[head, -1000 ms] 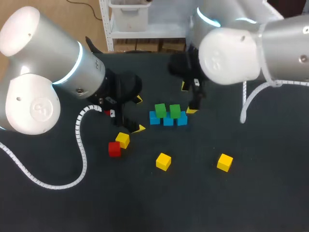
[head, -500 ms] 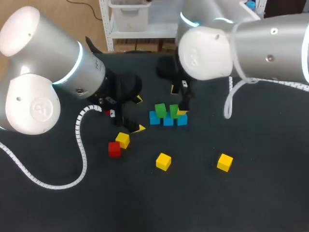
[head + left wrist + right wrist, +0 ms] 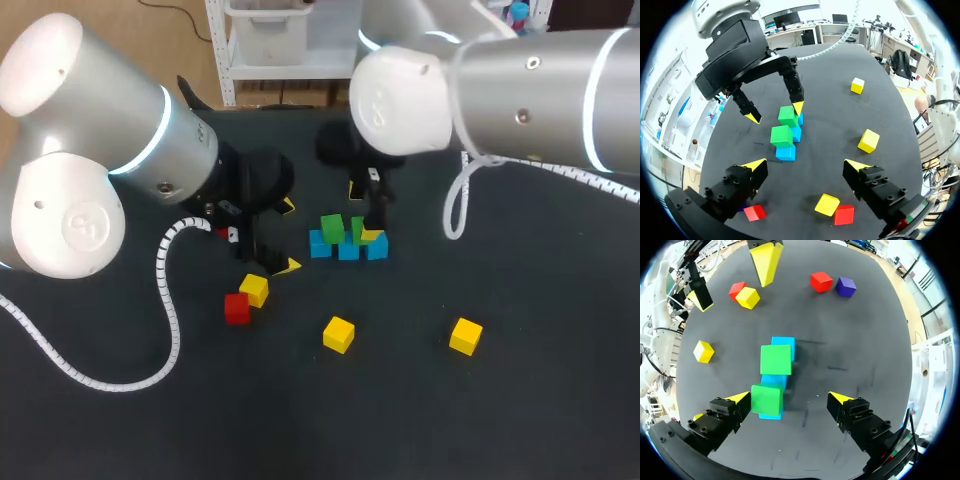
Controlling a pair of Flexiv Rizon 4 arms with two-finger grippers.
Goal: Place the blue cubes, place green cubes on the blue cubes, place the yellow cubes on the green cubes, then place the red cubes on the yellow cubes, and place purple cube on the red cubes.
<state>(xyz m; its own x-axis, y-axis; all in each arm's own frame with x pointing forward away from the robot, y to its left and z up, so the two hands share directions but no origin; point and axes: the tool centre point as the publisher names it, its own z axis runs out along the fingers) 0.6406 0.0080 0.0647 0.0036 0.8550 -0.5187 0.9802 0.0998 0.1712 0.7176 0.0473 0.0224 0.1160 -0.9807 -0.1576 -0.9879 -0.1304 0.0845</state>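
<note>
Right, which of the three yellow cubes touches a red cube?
The leftmost yellow cube in the head view sits against a red cube; the middle yellow cube and right yellow cube stand alone.

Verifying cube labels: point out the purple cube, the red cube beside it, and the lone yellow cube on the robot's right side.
purple cube (image 3: 845,286): right wrist view, its top face.
red cube (image 3: 821,281): right wrist view, its top face.
yellow cube (image 3: 465,336): head view, its top face.
</note>
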